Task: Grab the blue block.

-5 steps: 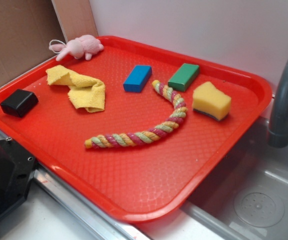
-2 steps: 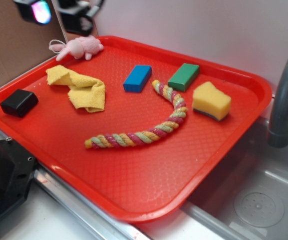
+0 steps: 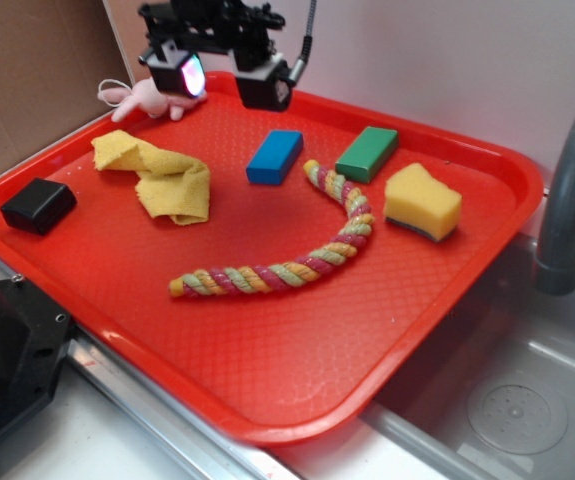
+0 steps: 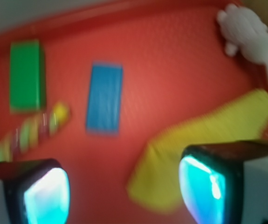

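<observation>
A red tray (image 3: 437,300) sits beside a sink, and I am above its far left corner. My gripper (image 3: 229,82) hangs in the air with its two fingers spread wide apart and nothing between them. Glowing pads show on the inner faces of my fingertips (image 4: 45,196).

The blue block (image 3: 274,156) lies flat near the far middle of the tray, standing free. A green block (image 3: 367,153) rests to its right, and one end of a striped rope (image 3: 297,250) lies just beside them. A crumpled yellow cloth (image 3: 162,175) lies to the block's left, almost under me. A pink plush toy (image 3: 162,95) sits at the far edge, a yellow sponge (image 3: 422,202) at the right, and a black block (image 3: 38,205) at the left rim.

I judge this to be the approach: I am not yet over the block or touching it. In the wrist view, which is blurred, the block appears ahead and left of centre. Next I would need to move until it sits between my fingers, line them across its narrow sides, lower, and close, keeping clear of the rope and cloth.
</observation>
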Robot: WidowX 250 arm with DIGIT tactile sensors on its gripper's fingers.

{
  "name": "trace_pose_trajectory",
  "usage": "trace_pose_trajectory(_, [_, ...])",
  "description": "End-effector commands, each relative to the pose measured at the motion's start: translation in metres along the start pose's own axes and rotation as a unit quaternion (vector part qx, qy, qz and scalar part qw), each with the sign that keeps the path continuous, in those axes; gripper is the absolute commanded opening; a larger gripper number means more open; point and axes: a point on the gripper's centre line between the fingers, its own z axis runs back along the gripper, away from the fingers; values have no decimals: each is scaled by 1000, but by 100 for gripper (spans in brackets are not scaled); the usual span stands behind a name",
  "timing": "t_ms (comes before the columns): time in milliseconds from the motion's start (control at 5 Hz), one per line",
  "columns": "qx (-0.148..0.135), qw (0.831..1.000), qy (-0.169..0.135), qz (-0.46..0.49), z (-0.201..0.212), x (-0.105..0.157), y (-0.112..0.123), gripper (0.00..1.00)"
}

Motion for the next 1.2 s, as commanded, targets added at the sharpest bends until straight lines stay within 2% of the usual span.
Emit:
trace_pose_trajectory(0, [-28, 999, -20, 39, -41, 39, -16, 100])
trace_pose_trajectory(200, [-25, 999, -17, 16, -66, 32, -42, 100])
trace_pose_trajectory(400, [-15, 1000, -15, 0, -76, 29, -51, 100])
trace_pose_trajectory(600, [-12, 1000, 4, 12, -78, 20, -40, 34])
trace_pose_trajectory(800, [-18, 1000, 14, 21, -66, 17, -18, 0])
trace_pose_trajectory(1000, [-55, 997, 49, -21, -33, 8, 18, 0])
